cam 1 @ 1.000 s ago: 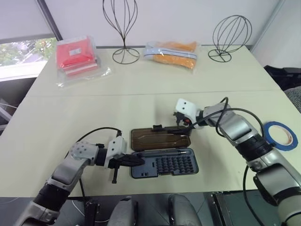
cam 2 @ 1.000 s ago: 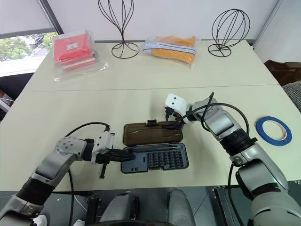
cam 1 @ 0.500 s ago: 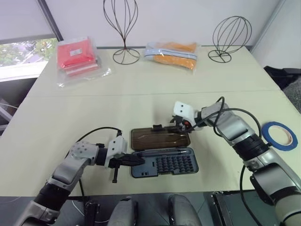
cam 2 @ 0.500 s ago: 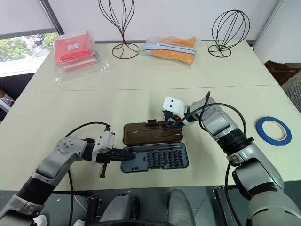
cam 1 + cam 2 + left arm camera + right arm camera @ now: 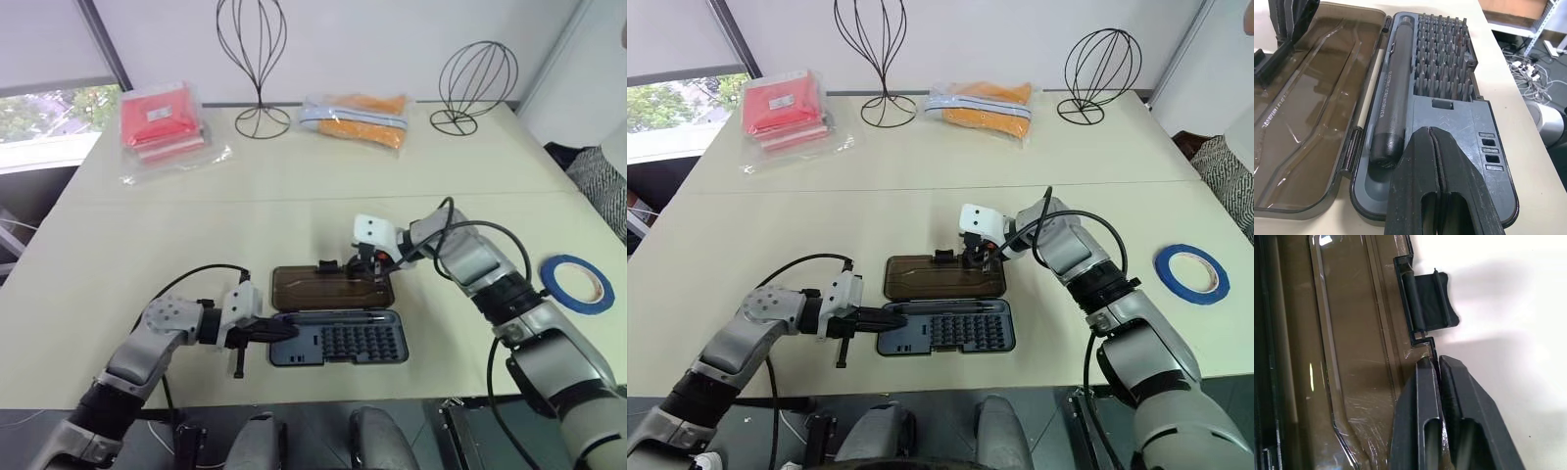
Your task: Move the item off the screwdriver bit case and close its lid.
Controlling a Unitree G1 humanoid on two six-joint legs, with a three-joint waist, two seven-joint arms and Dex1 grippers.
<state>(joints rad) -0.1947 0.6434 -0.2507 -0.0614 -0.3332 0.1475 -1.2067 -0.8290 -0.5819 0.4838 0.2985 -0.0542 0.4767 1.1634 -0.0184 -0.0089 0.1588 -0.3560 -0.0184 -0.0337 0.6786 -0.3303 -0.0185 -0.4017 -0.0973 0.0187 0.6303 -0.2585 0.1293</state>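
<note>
While the case lies open flat, the views read as follows.

Head views, tape: the blue tape roll (image 5: 576, 282) lies on the table (image 5: 294, 196) at the robot's far right, well apart from the case, so the first half of the task looks done.
Head views, case: the screwdriver bit case (image 5: 338, 340) sits near the table's front edge, and its smoky-brown lid (image 5: 328, 288) is folded back flat on the far side.
Head views, right arm: the right gripper (image 5: 370, 266) angles down onto the lid's far edge, just beside the black latch tab (image 5: 327, 265), probably because that free edge is what must swing over.
Head views, left arm: the left gripper (image 5: 277, 331) reaches in level at the case's left end, likely to steady the base while the lid turns.
Left wrist view: the left gripper (image 5: 1436, 147) has its fingers pressed together with nothing between them, resting over the grey tray beside the driver handle (image 5: 1392, 116) and the rows of bits (image 5: 1442, 63).
Right wrist view: the right gripper (image 5: 1437, 363) is pinched on the lid's thin rim, next to the latch tab (image 5: 1431, 301).
Background: red packets (image 5: 160, 125) and orange packets (image 5: 355, 115) lie near the wire stands (image 5: 255, 59).
</note>
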